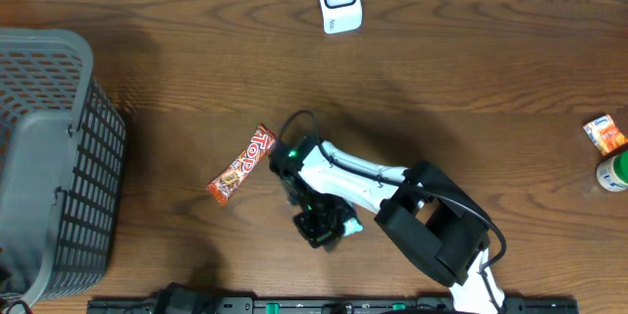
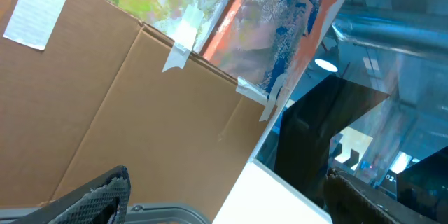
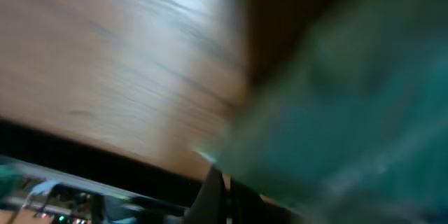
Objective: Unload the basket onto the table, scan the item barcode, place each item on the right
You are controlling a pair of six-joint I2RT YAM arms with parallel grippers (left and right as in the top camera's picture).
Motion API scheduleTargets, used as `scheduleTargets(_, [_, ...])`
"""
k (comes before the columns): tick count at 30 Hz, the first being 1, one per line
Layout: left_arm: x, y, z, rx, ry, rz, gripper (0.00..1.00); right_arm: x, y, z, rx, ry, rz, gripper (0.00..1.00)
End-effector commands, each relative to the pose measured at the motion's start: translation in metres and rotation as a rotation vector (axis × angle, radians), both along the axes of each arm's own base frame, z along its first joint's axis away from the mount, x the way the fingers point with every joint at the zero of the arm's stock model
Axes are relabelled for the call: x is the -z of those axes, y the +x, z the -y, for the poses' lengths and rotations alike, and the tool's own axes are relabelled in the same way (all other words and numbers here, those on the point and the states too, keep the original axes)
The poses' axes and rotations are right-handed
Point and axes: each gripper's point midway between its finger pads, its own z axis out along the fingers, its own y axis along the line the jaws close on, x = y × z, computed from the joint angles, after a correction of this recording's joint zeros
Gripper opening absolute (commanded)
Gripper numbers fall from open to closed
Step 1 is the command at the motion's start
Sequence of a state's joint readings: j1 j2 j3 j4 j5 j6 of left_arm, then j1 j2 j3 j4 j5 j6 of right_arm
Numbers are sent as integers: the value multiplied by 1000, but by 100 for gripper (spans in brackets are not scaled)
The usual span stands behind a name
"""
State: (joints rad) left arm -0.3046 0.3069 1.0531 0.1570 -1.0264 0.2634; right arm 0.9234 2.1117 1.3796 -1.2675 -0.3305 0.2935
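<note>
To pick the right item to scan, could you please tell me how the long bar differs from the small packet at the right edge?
The bar is long and narrow; the packet is short and squarish. The bar lies diagonally mid-table by the right arm; the packet sits at the edge beside a green container. Both are mostly orange wrappers lying flat.
</note>
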Motion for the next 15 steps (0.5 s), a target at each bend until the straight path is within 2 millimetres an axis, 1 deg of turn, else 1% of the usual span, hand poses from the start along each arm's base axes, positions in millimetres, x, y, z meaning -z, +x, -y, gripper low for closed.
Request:
scheduleTargets(1, [1, 4, 1, -7, 6, -21, 88, 2, 34, 31, 48, -165, 174, 1])
scheduleTargets(2, [1, 4, 1, -7, 6, -21, 88, 4, 50, 43, 63, -212, 239, 1])
scheduleTargets(3, [1, 4, 1, -7, 6, -21, 88, 5, 62, 50, 80, -244, 288, 1])
scheduleTargets(5, [1, 4, 1, -7, 6, -21, 88, 7, 92, 65, 143, -283, 386, 4])
scheduleTargets(8, [1, 4, 1, -7, 6, -21, 88, 11, 122, 73, 236, -249, 432, 5])
scheduleTargets(10, [1, 4, 1, -7, 7, -21, 88, 11, 143, 82, 311, -234, 453, 3])
scheduleTargets(11, [1, 4, 1, -7, 6, -21, 88, 10, 150, 87, 343, -227, 453, 1])
scheduleTargets(13, [1, 4, 1, -7, 6, -21, 88, 8, 159, 91, 397, -190, 425, 1])
scheduleTargets(15, [1, 4, 1, -7, 6, -21, 88, 2, 157, 83, 406, -72, 322, 1])
